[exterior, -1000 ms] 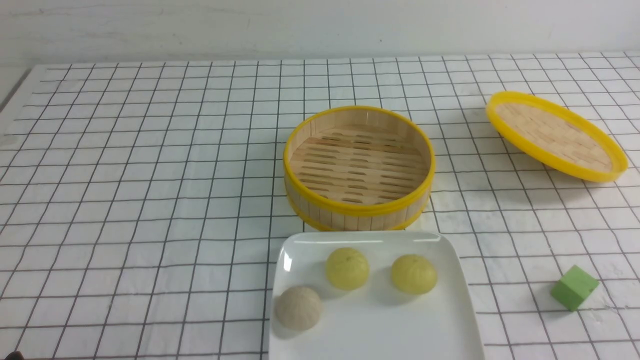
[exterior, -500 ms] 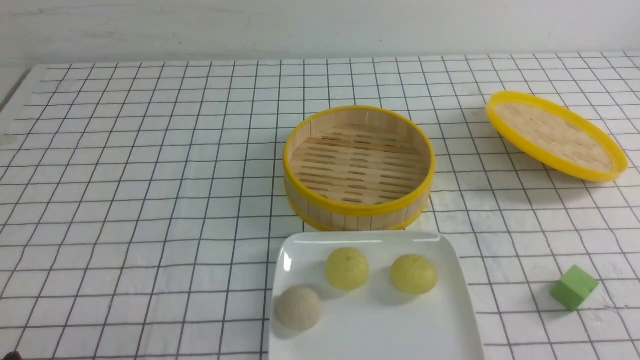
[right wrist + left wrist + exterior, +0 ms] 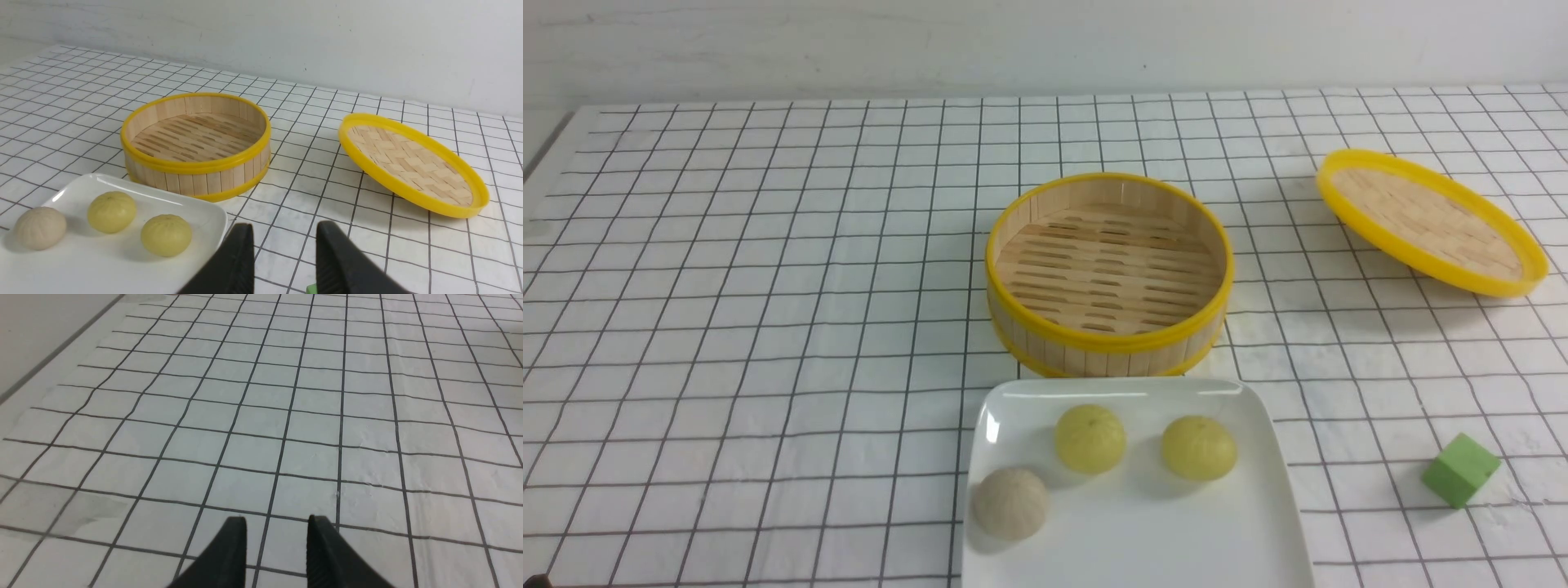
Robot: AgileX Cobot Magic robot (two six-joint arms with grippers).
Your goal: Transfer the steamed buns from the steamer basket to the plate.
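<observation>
**Tool state.** The left tool point(image 3: 277, 519) stands part-open. Its two dark fingers are apart, with only bare gridded tabletop point(image 3: 261, 416) showing in the gap, and it holds nothing. The right tool point(image 3: 286, 224) is likewise part-open and empty. Neither tool appears in the front view.

**Position of task items relative to the tools.**
- The left wrist view shows no task item, only tabletop. The left tool is judged to be well apart from the plate.
- The plate point(image 3: 122, 265) lies near the right tool, ahead of it and towards the robot's centre.
- All three steamed buns point(image 3: 1090, 438) rest on the plate: two pale yellow ones side by side and a greyish one point(image 3: 1010, 502) nearer the robot. They are apart from one another, and no tool touches them.
- The steamer basket point(image 3: 1094, 351) stands upright just beyond the plate. Its slatted floor is bare.

**Other items.** The lid point(image 3: 1429, 220) lies tilted to the robot's right of the basket. A green cube point(image 3: 1460, 469) sits on the tabletop to the right of the plate.

**Task progress.** Transfer is judged not yet begun, with no bun in the basket. All three buns still need to be picked from the plate and moved.
</observation>
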